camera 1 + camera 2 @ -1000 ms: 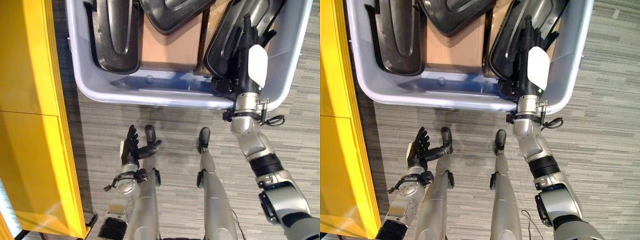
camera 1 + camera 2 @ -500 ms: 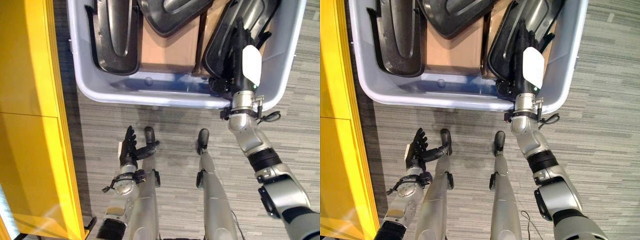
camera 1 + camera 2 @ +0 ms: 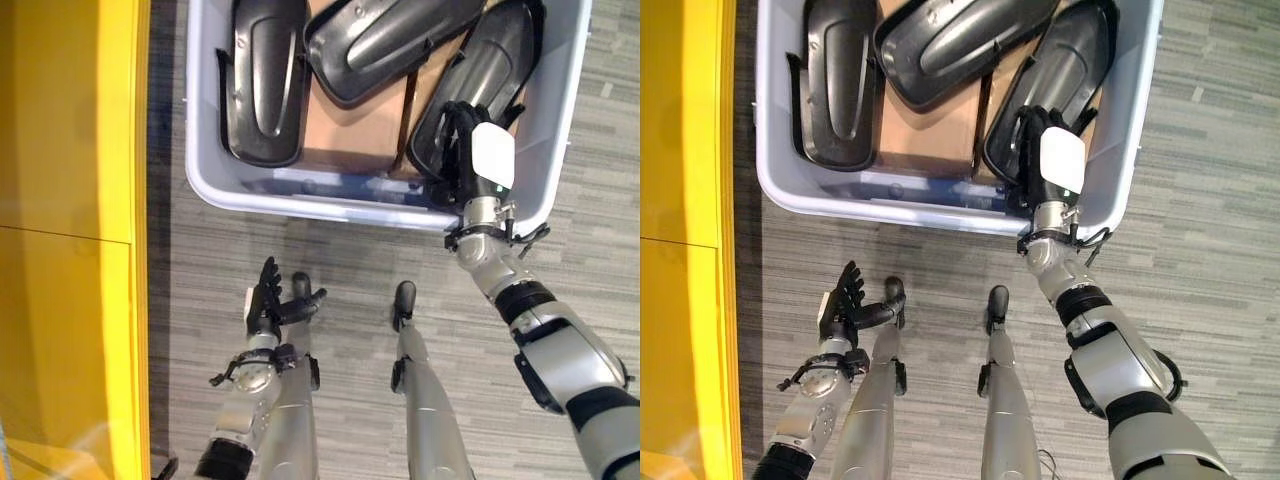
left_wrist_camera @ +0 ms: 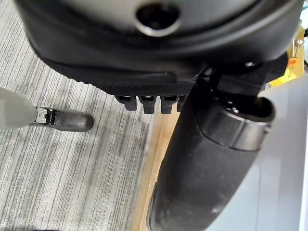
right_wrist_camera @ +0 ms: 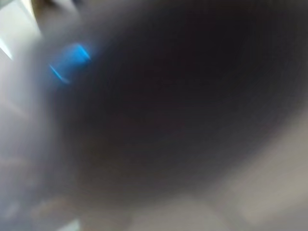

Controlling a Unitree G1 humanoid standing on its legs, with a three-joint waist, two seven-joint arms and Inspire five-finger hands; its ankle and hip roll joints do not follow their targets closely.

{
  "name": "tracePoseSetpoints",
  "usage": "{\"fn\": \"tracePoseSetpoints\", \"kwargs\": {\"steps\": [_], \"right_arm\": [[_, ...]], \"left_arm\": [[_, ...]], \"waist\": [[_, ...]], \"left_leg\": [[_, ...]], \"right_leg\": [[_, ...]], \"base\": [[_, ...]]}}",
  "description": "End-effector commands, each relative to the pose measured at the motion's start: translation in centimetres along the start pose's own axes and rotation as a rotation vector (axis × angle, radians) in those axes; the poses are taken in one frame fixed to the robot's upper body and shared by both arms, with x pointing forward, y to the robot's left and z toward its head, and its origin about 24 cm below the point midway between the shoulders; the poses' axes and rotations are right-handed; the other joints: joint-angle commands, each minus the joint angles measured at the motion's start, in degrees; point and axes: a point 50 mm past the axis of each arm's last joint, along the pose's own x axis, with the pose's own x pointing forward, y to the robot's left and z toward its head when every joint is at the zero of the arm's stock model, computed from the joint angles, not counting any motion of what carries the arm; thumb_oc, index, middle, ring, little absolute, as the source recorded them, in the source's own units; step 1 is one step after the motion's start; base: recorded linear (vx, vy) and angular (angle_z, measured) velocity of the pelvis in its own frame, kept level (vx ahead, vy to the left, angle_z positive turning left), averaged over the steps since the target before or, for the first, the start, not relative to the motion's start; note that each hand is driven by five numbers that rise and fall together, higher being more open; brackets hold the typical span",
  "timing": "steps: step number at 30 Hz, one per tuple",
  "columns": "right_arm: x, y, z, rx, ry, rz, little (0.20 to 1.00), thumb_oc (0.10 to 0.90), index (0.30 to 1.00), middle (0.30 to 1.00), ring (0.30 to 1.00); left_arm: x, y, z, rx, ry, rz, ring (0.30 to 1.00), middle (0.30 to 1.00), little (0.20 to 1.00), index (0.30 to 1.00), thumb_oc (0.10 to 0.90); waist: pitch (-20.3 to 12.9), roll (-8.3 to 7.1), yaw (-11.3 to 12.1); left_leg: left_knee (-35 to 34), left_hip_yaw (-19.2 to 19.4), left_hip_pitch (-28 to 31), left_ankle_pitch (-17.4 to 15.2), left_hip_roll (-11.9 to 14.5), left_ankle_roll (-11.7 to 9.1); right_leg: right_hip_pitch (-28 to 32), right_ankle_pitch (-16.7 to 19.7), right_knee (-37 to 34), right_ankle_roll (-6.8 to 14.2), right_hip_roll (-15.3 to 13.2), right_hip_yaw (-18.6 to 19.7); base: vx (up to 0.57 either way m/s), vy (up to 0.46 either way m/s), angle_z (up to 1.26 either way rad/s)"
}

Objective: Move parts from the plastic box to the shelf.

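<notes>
The plastic box stood on a raised support, with the yellow shelf along its left side. Three dark moulded parts lay inside on a brown cardboard liner: one part by the left wall, one across the far middle, and the right part leaning in the near right corner. The right hand reached over the near rim onto the right part's lower end; its fingers seemed bent against the edge, but whether they truly gripped it could not be told. The left hand hung over the floor, fingers spread and empty.

The risk looked to be a weak hold: the part appeared smooth and long, so lifting from one end could let it swing, slip free, or catch on the box wall and the neighbouring part.
</notes>
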Motion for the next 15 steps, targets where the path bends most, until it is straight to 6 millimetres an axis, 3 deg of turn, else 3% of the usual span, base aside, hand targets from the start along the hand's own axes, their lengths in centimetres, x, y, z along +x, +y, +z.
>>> {"fn": "tracePoseSetpoints", "kwargs": {"steps": [1, 15], "right_arm": [[-4.28, 3.99, -4.94, -0.106, 0.240, 0.323, 0.300, 0.400, 0.300, 0.300, 0.300], [-4.39, 3.52, -4.84, -0.105, 0.209, 0.267, 0.300, 0.400, 0.300, 0.300, 0.300]], "left_arm": [[0.42, -0.96, 3.37, -0.033, -0.154, -0.051, 1.000, 1.000, 1.000, 1.000, 0.900], [0.88, -1.10, 3.11, -0.022, -0.135, -0.058, 1.000, 1.000, 1.000, 1.000, 0.900]], "waist": [[6.5, 4.29, 2.4], [6.5, 3.47, 1.1]], "left_leg": [[-0.4, 1.0, 10.5, -14.5, 1.5, 1.2], [-0.4, 1.3, 15.4, -14.8, 1.4, 1.2]], "right_leg": [[3.7, -1.6, -0.1, -0.3, -5.3, 2.2], [8.0, -2.2, 0.3, -0.3, -5.4, 2.5]], "base": [[-0.03, 0.001, -0.01], [-0.01, 0.001, 0.00]]}}
